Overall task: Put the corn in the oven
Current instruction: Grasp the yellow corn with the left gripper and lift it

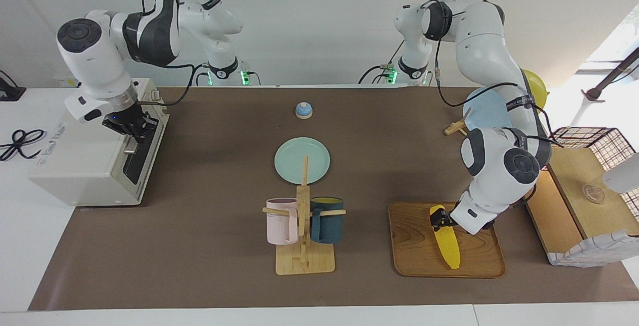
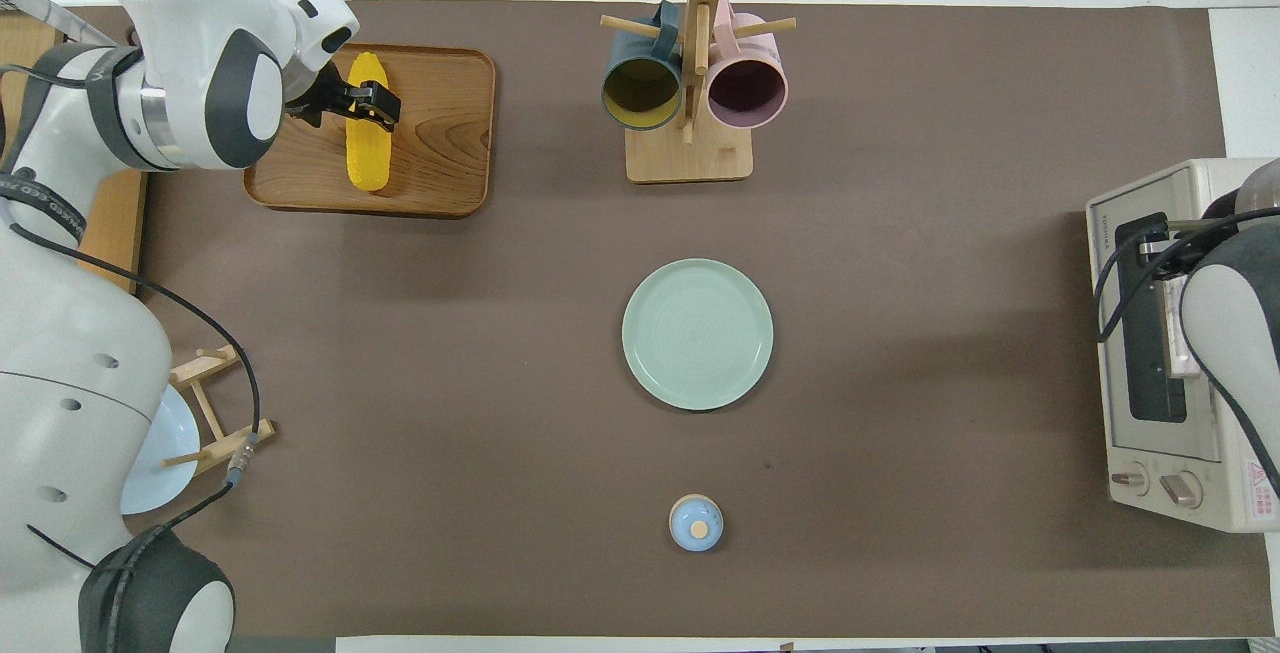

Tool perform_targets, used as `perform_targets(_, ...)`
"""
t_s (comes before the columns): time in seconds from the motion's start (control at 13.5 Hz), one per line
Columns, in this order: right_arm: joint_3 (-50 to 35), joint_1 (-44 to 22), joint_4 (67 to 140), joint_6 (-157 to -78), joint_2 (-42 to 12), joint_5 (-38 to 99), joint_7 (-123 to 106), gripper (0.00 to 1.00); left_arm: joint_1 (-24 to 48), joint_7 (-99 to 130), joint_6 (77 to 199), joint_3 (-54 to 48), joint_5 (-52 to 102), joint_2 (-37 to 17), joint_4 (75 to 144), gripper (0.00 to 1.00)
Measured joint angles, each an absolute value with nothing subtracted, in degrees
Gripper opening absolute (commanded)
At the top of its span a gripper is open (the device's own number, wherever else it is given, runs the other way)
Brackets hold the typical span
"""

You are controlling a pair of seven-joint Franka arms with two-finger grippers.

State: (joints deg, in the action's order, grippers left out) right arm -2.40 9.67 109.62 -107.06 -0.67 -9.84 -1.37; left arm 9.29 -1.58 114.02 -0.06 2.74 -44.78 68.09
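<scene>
Left gripper [image 1: 438, 220] spread wide astride smooth bright-yellow corn cob [image 1: 448, 244] on brown wooden tray [image 1: 417, 246]: close squarely (mid-cob safer). Right gripper [image 1: 131, 127] pinched together at off-white toaster oven [image 1: 85, 159] handle.

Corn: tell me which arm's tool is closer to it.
Left. The left tool straddles the corn on the tray; the right tool is at the oven door.

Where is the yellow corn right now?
The corn lies on the wooden tray toward the left arm's end of the table, beside the mug rack. The left hand is down at the corn's end nearer the robots.
</scene>
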Motion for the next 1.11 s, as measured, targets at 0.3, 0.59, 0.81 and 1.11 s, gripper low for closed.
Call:
perform_targets(0.3,-2.48,9.97,111.29,-107.84,-0.66,-12.25,-2.74,0.0,9.53,-2.0,114.16,-0.14,2.74,-45.92,68.03,0.84)
perform_targets(0.59,-2.6,9.97,111.35,-107.84,-0.59,-14.19,-4.69,0.0,9.56,-2.11,113.97,-0.19,2.74,-45.92,67.95,0.0)
perform_targets(0.81,-2.58,10.1,111.42,-107.84,-0.56,-14.38,-5.96,0.0,9.64,-2.16,112.72,-0.41,2.95,-45.78,67.6,0.0)
perform_targets(1.11,-2.5,10.49,111.88,-107.91,-0.22,-14.4,-7.01,0.0,9.65,-0.85,108.08,-0.32,8.49,-42.63,65.97,0.0)
